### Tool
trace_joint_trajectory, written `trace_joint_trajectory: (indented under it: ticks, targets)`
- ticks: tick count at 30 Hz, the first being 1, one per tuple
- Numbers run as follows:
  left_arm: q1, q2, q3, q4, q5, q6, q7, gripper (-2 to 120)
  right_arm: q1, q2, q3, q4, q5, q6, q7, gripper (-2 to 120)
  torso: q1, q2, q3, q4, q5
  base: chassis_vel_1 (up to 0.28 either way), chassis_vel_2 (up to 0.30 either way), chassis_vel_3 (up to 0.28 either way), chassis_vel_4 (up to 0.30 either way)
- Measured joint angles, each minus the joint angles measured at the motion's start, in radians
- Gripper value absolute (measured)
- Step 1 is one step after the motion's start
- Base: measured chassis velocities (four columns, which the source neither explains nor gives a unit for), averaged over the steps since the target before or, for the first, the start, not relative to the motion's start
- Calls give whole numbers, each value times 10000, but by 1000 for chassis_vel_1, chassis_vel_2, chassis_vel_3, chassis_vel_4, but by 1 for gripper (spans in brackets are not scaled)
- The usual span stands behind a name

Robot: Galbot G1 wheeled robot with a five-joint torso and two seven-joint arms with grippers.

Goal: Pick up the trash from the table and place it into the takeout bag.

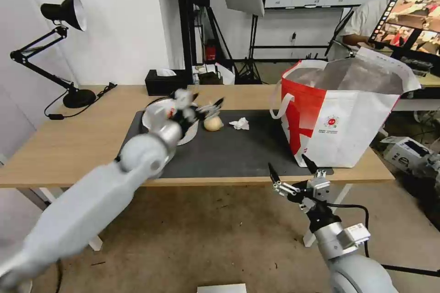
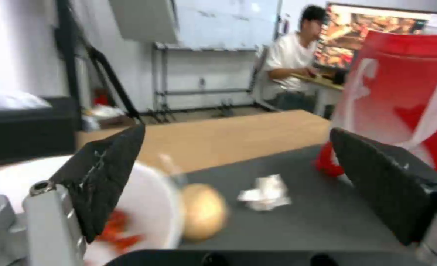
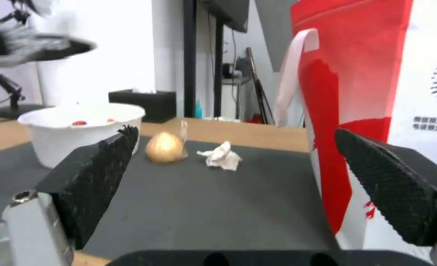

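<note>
Takeout bag (image 1: 348, 123): round red logo, print beneath perhaps unreadable characters.

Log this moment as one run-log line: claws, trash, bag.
left claw: open, above bowl | right claw: open, off table's front edge | beige lump, tissue: on mat | takeout bag: upright

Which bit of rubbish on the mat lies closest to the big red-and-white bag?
The crumpled white tissue. It lies between the bagged beige lump and the takeout bag; the white bowl sits farthest away.
</note>
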Motion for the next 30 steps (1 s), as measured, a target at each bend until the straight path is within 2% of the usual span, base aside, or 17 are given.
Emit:
trace_joint_trajectory:
  ticks: [1, 3, 4, 6, 7, 10, 11, 14, 15, 17, 22, 30]
  targets:
    - [0, 0, 0, 0, 0, 0, 0, 100, 0, 0, 0, 0, 0, 0, 0, 100, 0, 0, 0, 0, 0, 0, 0, 0, 0]
    - [1441, 79, -961, -315, 707, -445, 191, 100, 22, -47, 8, -2, 40, 73, 30, 100, 0, -1, 1, 4, -3, 0, 0, 0, 0]
    - [1441, 79, -961, -315, 707, -445, 191, 100, 22, -47, 8, -2, 40, 73, 30, 100, 0, -1, 1, 4, -3, 0, 0, 0, 0]
    - [2653, 37, -1720, -593, 1364, -893, 244, 100, -23, -74, 66, -17, 38, 199, 19, 100, -1, 0, -1, 1, 0, 0, 0, 0, 0]
    - [2653, 37, -1720, -593, 1364, -893, 244, 100, -23, -74, 66, -17, 38, 199, 19, 100, -1, 0, -1, 1, 0, 0, 0, 0, 0]
    - [4826, -493, -3259, -1173, 2603, -1108, 236, 100, -50, -89, 153, -93, 57, 333, 13, 100, 1, 0, 0, -1, 1, 0, 0, 0, 0]
    - [4826, -493, -3259, -1173, 2603, -1108, 236, 100, -50, -89, 153, -93, 57, 333, 13, 100, 1, 0, 0, -1, 1, 0, 0, 0, 0]
    - [6529, -1247, -4390, -1534, 3255, -1460, 231, 100, -89, -139, 199, -271, 303, 528, 42, 100, -2, 1, 0, 3, -1, 0, 0, 0, 0]
    - [6529, -1247, -4390, -1534, 3255, -1460, 231, 100, -89, -139, 199, -271, 303, 528, 42, 100, -2, 1, 0, 3, -1, 0, 0, 0, 0]
    - [7389, -1592, -5032, -1665, 3444, -1708, 210, 100, -113, -140, 237, -542, 466, 770, 66, 100, -1, 1, 0, 0, 4, 0, 0, 0, 0]
    - [8405, -2267, -5688, -1746, 3661, -2155, 361, 100, -297, -214, 401, -926, 1068, 1083, 33, 100, 0, 0, 0, 2, 3, 0, 0, 0, 0]
    - [8706, -2804, -5778, -1830, 3783, -2483, 668, 100, -469, -278, 502, -1393, 1401, 1066, -175, 100, 0, 0, 1, -1, 2, 0, 0, 0, 0]
